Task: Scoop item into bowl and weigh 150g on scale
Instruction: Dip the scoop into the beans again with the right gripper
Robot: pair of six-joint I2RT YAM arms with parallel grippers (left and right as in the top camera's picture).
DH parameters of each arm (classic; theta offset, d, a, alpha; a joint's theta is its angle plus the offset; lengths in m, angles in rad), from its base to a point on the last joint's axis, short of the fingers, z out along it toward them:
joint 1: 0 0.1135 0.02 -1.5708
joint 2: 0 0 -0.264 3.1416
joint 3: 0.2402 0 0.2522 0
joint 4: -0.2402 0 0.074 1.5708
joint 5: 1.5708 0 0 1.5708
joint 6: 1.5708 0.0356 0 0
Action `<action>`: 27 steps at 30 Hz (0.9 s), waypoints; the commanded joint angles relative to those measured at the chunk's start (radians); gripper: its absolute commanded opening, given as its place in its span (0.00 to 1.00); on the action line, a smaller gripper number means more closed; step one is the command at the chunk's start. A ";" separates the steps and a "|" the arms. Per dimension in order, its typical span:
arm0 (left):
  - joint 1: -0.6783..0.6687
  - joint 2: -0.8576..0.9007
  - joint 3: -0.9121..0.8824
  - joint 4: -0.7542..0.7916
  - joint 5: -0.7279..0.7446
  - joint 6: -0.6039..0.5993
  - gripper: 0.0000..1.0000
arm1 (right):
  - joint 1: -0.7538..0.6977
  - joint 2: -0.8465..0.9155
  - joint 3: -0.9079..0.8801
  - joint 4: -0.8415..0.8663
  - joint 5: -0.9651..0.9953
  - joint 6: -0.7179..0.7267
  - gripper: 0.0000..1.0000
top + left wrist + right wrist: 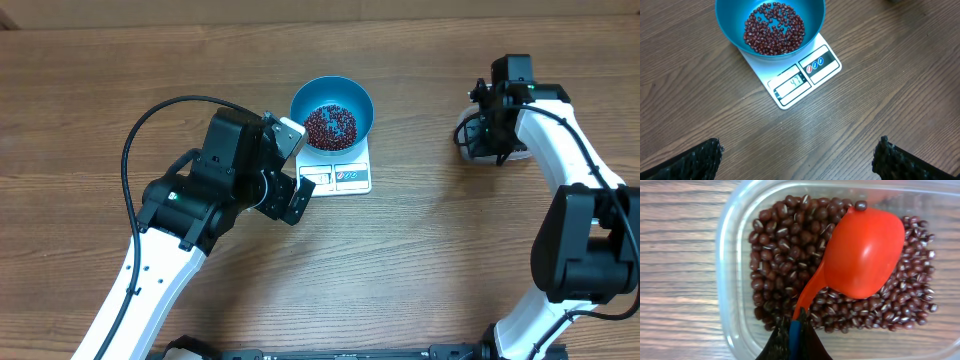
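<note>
Small oval red-brown beans (774,27) form a shallow layer in the blue bowl (729,16) on the white scale (761,68). Its display (790,84) reads 47. More beans fill the clear tub (732,280). Right fingers (775,347) are clamped on the red scoop (865,255) handle — left fingers (695,160) are spread wide, empty.

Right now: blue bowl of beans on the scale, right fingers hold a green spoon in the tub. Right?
Colour is wrong: the spoon is red, not green, per the right wrist view. Blue bowl of beans on the scale and right fingers holding the spoon in the tub both stand.
</note>
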 commanded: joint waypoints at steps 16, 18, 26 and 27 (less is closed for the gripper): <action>0.005 -0.002 -0.005 -0.002 0.015 0.019 1.00 | -0.173 0.014 -0.001 -0.008 -0.562 -0.014 0.04; 0.005 -0.002 -0.005 -0.002 0.015 0.019 1.00 | -0.188 0.013 0.003 -0.008 -0.584 -0.014 0.04; 0.005 -0.002 -0.005 -0.002 0.015 0.019 0.99 | -0.229 0.003 0.009 -0.024 -0.648 -0.040 0.03; 0.005 -0.002 -0.005 -0.002 0.015 0.019 1.00 | -0.231 0.003 0.009 -0.028 -0.648 -0.040 0.04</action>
